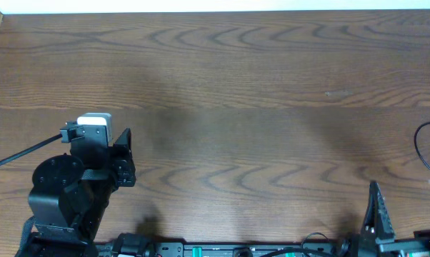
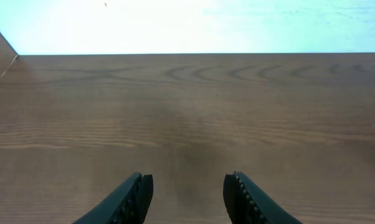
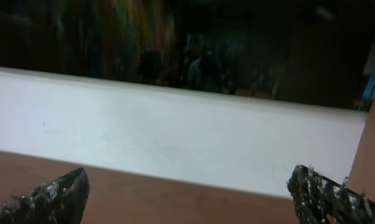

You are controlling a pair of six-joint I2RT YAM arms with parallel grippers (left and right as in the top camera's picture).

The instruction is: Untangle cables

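At the far right edge of the wooden table point(image 1: 236, 86), a thin black cable point(image 1: 418, 140) is seen, curved in an open loop that is cut off by the frame. Two small dark ends are glimpsed just above and below it at the same edge, too small to be told apart. No cable is touched by either arm.

Near the lower left corner the left gripper point(image 1: 125, 135) is held over bare wood, pointed toward the far side of the table. Its fingers point(image 2: 136, 198) are parted by a moderate gap, and nothing is gripped between them.

Near the lower right the right gripper point(image 1: 374, 189) is raised, apart from the cable loop. Its fingers point(image 3: 56, 198) are spread wide, with nothing held.
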